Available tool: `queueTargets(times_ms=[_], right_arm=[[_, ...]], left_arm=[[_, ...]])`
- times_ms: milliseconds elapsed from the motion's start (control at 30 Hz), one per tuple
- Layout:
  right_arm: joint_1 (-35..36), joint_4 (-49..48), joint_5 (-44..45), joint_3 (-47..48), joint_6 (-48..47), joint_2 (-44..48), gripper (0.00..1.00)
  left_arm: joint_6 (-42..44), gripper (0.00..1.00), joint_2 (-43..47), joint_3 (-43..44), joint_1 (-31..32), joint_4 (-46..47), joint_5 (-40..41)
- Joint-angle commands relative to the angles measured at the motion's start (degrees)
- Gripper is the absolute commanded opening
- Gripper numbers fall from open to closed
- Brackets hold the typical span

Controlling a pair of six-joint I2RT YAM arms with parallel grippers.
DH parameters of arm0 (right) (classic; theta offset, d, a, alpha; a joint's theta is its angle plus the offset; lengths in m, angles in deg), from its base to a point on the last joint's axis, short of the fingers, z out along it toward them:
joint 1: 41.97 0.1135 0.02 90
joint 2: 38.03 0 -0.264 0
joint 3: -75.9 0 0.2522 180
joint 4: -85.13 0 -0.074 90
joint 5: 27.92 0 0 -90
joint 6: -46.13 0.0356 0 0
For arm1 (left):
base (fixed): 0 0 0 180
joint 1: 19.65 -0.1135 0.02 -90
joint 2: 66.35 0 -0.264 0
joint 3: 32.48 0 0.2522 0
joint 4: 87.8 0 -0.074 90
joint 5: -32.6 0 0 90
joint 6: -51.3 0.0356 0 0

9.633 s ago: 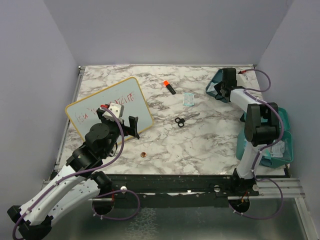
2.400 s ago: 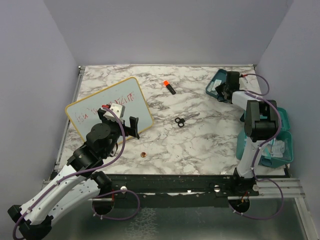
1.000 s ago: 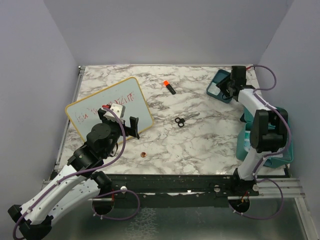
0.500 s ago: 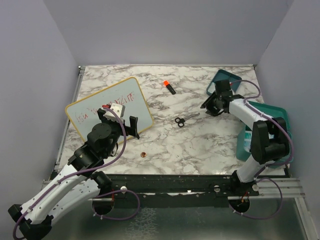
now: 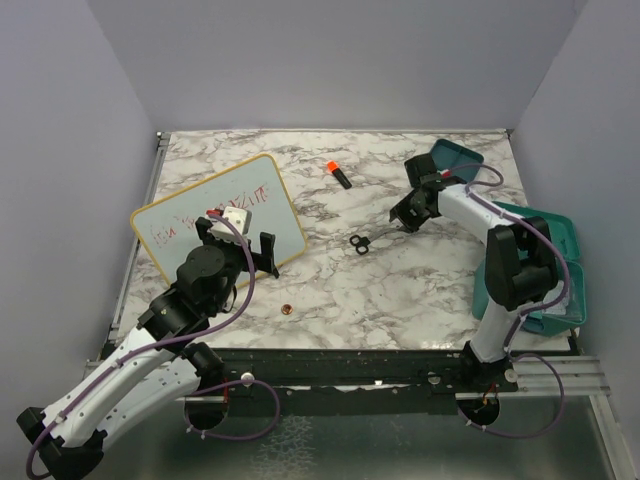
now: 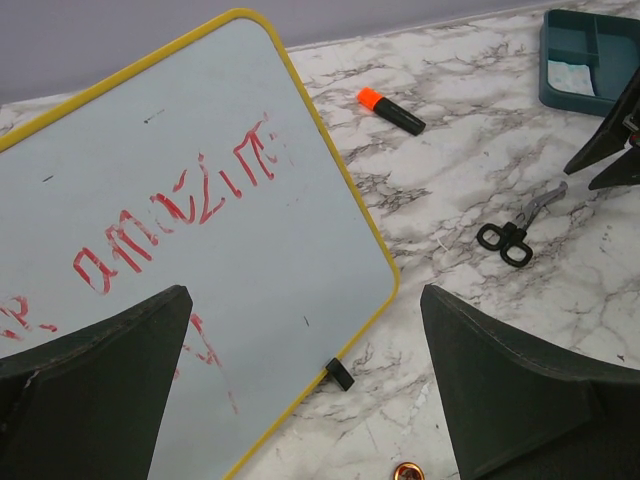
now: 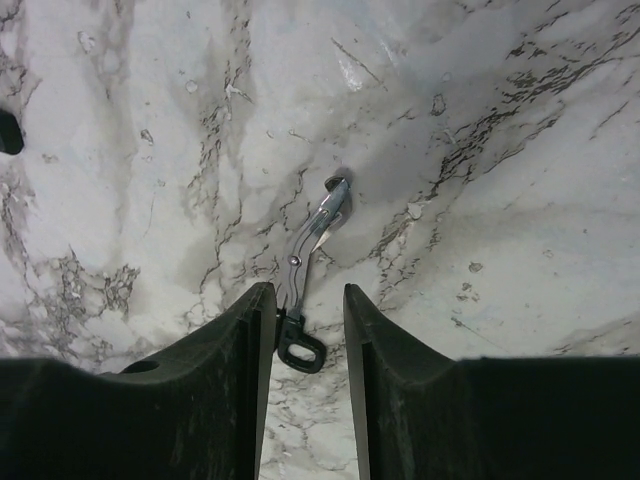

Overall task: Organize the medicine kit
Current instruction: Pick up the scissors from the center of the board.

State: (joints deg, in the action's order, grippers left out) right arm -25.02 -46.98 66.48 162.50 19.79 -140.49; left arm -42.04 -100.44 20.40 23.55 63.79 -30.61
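The right pincer (image 5: 408, 212) hovers with its black fingers slightly parted, clamping nothing. In the wrist view the gap frames small scissors (image 7: 312, 236) with steel blades and black ring handles. They lie flat on the marble-patterned worktop (image 5: 400, 290) at the pincer's 8 o'clock. At its 1 o'clock sits the medicine kit's shallow teal tray insert (image 5: 455, 160), divided, with a clear packet (image 6: 573, 76) in one compartment. The rounded teal hard-plastic case (image 5: 562, 226) lies at 4 o'clock, by the worktop's right edge. The left pincer (image 6: 320, 400) gapes wide and empty above a yellow-framed whiteboard (image 6: 200, 220) whose red handwriting I cannot read surely. From the scissors, an orange-capped black highlighter (image 5: 338, 174) lies at 11 o'clock and a copper coin (image 5: 287, 310) at 8.
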Motion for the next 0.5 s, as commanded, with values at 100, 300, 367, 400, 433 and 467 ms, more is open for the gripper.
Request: queueTargets(times_ms=[100,300,367,400,433,467], right_arm=[[1.89,7.20,1.39,5.93,5.74,-6.78,0.37],[2.17,11.40,2.69,11.83,7.76,-11.37,0.37],[2.24,12.92,3.59,13.58,8.56,-12.58,0.37],[2.21,13.31,3.97,14.03,8.99,-13.09,0.37],[2.21,13.37,4.02,14.31,9.19,-13.47,0.37],[2.23,13.49,3.74,14.47,9.40,-13.87,0.37]], left_arm=[[0.86,0.99,0.18,-0.36,-0.13,0.66,0.94],[0.87,0.99,0.25,-0.45,-0.13,0.90,0.78],[0.87,0.99,0.38,-0.41,-0.13,0.78,0.64],[0.87,0.99,0.47,-0.44,-0.11,0.77,0.64],[0.92,0.99,0.61,-0.48,-0.13,0.77,0.64],[0.90,0.99,0.72,-0.57,-0.13,0.78,0.68]])
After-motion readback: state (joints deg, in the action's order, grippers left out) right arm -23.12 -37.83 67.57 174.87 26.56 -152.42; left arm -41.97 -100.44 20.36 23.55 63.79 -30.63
